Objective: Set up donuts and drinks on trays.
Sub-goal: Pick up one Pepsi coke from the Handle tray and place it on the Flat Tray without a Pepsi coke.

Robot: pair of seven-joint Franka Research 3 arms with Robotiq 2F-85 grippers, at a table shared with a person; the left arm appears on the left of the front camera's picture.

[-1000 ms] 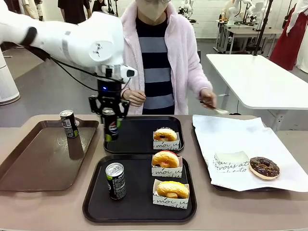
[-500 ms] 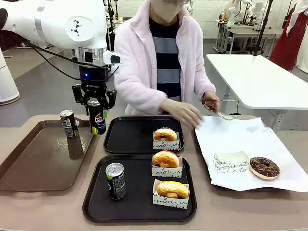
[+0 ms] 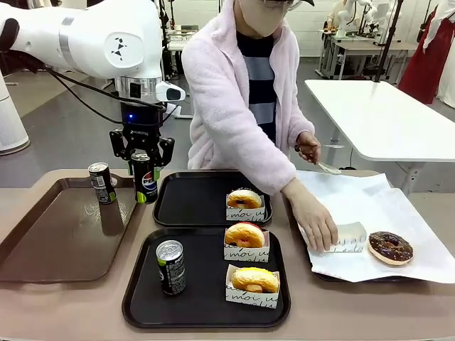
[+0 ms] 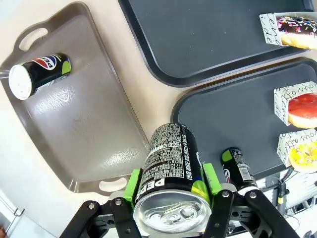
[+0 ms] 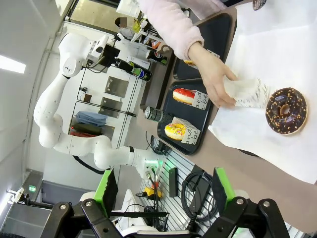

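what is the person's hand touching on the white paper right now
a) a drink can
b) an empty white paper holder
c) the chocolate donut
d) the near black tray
b: the person's hand rests on the white paper holder, with the chocolate donut lying untouched beside it.

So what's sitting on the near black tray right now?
On the near black tray: one upright dark can and two donuts in paper holders. What the holders cover stays hidden.

Left pincer [image 4: 171,191] grips Pepsi can [image 4: 169,174] above table between brown and black trays.
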